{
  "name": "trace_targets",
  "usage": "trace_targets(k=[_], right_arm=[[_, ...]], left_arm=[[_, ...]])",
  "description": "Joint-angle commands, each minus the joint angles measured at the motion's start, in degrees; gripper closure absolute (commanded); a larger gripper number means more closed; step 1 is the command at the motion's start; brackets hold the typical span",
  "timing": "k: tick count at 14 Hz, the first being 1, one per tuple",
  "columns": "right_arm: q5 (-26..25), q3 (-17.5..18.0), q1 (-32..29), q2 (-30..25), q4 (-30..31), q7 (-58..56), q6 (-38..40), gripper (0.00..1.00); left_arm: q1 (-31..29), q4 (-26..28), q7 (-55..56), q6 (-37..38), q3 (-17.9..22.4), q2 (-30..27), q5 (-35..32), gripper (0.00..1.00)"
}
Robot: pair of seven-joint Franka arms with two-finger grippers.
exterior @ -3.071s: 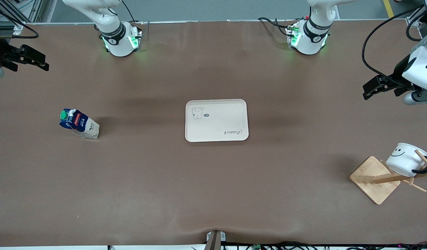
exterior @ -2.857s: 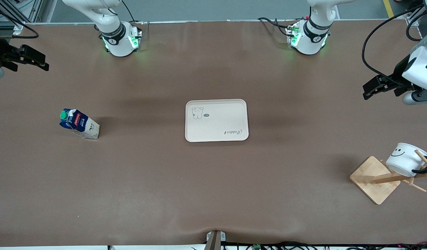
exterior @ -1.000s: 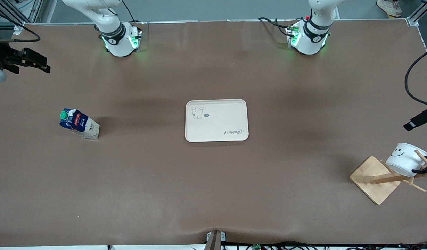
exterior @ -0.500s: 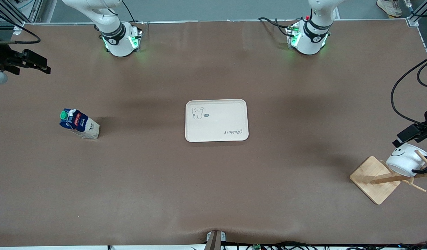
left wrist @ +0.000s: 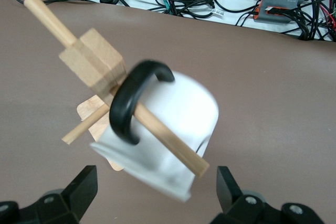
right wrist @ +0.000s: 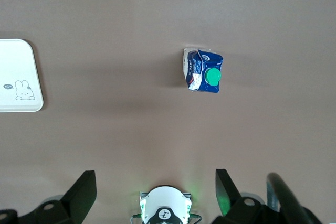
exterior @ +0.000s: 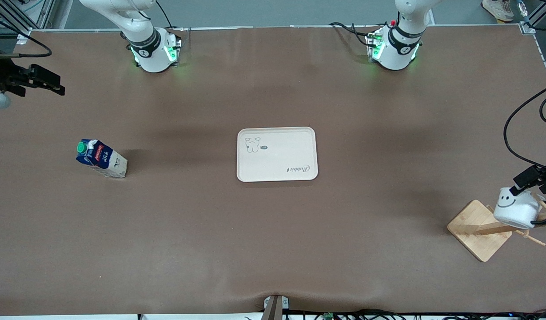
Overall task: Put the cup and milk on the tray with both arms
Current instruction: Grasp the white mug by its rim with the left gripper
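Observation:
The cream tray (exterior: 277,154) lies at the table's middle; its corner shows in the right wrist view (right wrist: 18,77). The milk (exterior: 101,158) stands toward the right arm's end, also in the right wrist view (right wrist: 203,72). The white cup (exterior: 516,208) hangs tilted by its black handle (left wrist: 134,103) on a peg of the wooden rack (exterior: 479,229), toward the left arm's end. My left gripper (exterior: 528,180) is open right at the cup (left wrist: 168,140), its fingers (left wrist: 84,187) on either side of the rim end. My right gripper (exterior: 59,87) is open and empty, high over the table's edge.
The rack's post and pegs (left wrist: 92,61) stick out past the cup toward my left gripper. Cables and boxes (left wrist: 283,3) lie off the table's edge near the rack. The right arm's base (right wrist: 164,208) shows between my right gripper's fingers.
My left gripper has come down from over the table's end to the cup. The cup has tipped a little on its peg. My right gripper has hardly moved.

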State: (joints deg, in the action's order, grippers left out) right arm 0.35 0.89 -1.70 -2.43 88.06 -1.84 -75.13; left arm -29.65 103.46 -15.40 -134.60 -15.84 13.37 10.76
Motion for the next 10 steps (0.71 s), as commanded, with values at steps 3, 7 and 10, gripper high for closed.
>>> trace_targets(k=[3,7,10], right_arm=[[0.26,-0.01,-0.50,1.46,-1.40,-1.06,0.77,0.00],[-0.35,-0.01,-0.40,1.56,-1.40,-0.98,0.95,0.00],[-0.62,0.07,0.12,3.40,-1.14,-0.45,1.82,0.00]], left_arm=[[-0.33,-1.85,-1.03,-0.31,-0.51,2.00,1.28,0.00],[0.47,-4.32,-0.94,-0.31,-0.86,4.83,1.28,0.27],[0.91,-4.32,-0.86,-0.31,-1.13,4.83,1.37,0.62]])
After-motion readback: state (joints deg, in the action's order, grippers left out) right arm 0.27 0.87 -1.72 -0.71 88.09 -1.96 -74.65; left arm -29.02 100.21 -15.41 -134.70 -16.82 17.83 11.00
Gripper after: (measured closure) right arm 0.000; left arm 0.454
